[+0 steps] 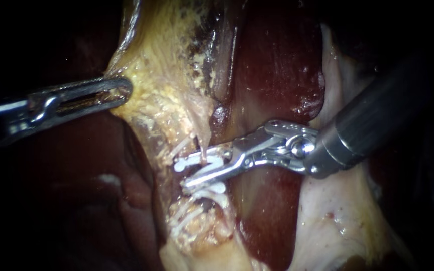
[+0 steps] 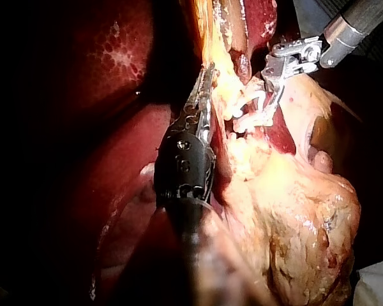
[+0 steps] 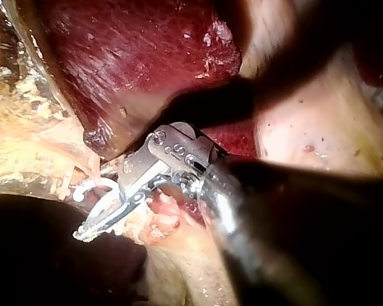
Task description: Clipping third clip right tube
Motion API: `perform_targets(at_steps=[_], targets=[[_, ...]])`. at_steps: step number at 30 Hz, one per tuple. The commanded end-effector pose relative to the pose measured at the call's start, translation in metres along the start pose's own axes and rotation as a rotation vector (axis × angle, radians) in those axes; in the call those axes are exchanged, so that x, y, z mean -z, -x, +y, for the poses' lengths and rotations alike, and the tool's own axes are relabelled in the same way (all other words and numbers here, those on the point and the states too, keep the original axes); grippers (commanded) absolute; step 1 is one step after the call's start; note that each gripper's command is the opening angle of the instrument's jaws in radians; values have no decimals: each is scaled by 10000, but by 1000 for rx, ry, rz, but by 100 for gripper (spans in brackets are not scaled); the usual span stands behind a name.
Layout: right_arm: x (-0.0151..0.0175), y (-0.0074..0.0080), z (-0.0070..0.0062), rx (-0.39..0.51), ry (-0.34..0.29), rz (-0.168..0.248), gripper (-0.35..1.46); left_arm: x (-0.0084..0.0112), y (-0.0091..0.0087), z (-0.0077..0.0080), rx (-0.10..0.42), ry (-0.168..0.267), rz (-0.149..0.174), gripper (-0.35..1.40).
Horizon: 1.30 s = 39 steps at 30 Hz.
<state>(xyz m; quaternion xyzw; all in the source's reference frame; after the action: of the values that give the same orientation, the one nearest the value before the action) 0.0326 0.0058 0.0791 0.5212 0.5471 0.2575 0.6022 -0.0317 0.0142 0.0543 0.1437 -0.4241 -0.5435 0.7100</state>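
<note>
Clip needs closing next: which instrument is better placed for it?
Right. The right instrument holds a white clip astride the tube; the left instrument is off at the yellow tissue.

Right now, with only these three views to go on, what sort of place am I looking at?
Probably a surgical training bench, seen close up: dark red liver, the slender left instrument and right instrument, whose jaws hold a white clip across a thin tube.
</note>
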Motion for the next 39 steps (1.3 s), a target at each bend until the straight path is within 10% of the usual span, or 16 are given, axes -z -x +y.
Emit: perform_targets(at_steps=[1, 39], targets=[[1, 0, 0, -6, 0, 0, 48, 0, 0, 0, 0, 0, 0, -35], [11, -11, 0, -30, 10, 15, 35, 0, 0, 1, -1, 2, -1, -35]])
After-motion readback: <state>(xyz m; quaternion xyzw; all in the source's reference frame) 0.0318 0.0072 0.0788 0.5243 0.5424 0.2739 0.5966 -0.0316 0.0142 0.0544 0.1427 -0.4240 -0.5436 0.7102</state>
